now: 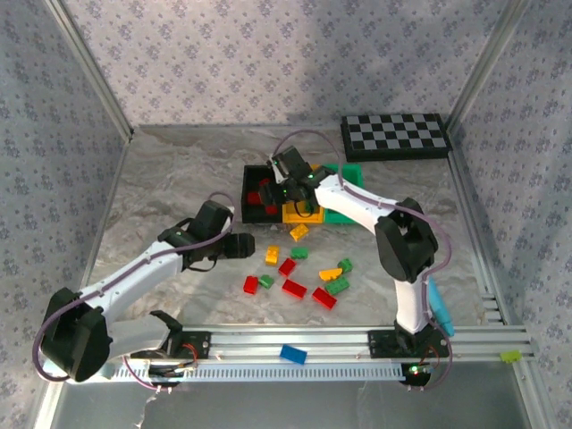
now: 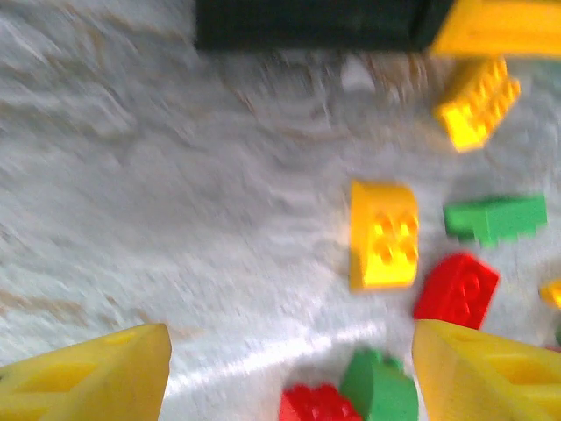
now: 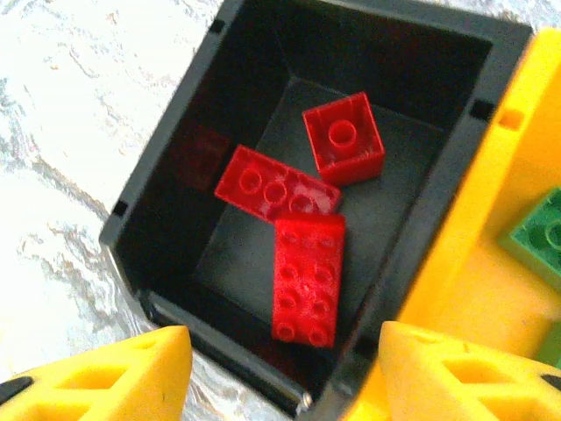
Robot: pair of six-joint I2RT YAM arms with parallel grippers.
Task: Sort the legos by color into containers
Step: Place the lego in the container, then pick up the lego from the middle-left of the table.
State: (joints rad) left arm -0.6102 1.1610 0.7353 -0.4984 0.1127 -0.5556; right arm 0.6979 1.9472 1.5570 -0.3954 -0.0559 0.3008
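My right gripper (image 3: 285, 351) hangs open over the near rim of the black container (image 3: 158, 167), nothing between its fingers. Three red legos lie inside: a long one (image 3: 307, 276), a flat one (image 3: 274, 191) and a square one (image 3: 344, 139). The yellow container (image 3: 491, 263) adjoins it on the right, and the green container (image 1: 353, 174) ends the row. My left gripper (image 2: 291, 368) is open low over the table, a red lego (image 2: 316, 405) and a green lego (image 2: 379, 388) below its fingers. A yellow lego (image 2: 384, 235) and another red lego (image 2: 456, 288) lie just ahead.
Several loose red, green and yellow legos are scattered in front of the containers around (image 1: 304, 273). A blue brick (image 1: 292, 354) rests on the front rail. The checkerboard (image 1: 394, 136) lies at the back right. Patterned walls close in three sides.
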